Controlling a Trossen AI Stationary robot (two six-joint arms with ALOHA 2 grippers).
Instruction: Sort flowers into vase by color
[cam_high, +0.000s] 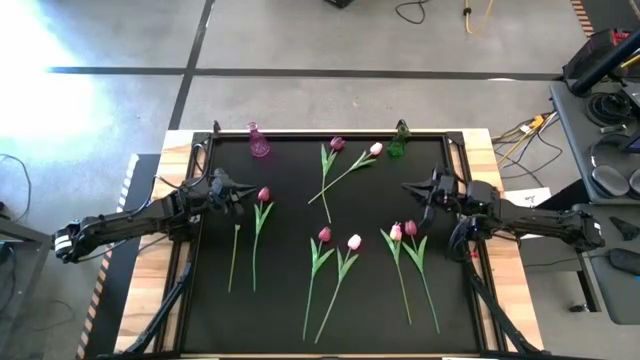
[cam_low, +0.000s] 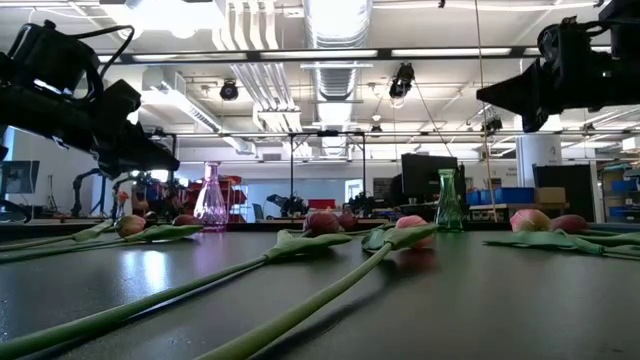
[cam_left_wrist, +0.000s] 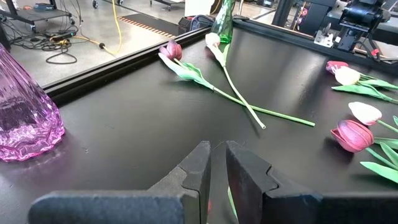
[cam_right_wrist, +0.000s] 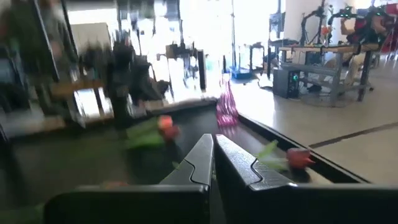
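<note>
- The sorting looks barely begun: every one of the flowers that shows lies flat on the black worktop, and neither the pink vase nor the green vase at the far edge has a stem in it.
- The left end effector hangs above the worktop, with a dark magenta tulip just beside its tip and a bare stem lying near it, on the robot's side. In its own wrist view the fingers stand almost together with a thin gap, and something green and reddish shows low in that gap; whether that is a stem already pinched or only one lying below, I cannot tell.
- The right end effector is closed and holds nothing, raised above the worktop; a pale pink tulip and a magenta one lie near it, toward the robot.
- Judged step: the first pick on the left side, at the magenta tulip.
- What the next move calls for, if the stem is not yet held: open over it, come down and close on the thin stem, not the head.
- Then carry it to the pink vase, which stands near the left end effector on its far side, tip the stem upright and thread it into the narrow neck; that is the fiddly part.
</note>
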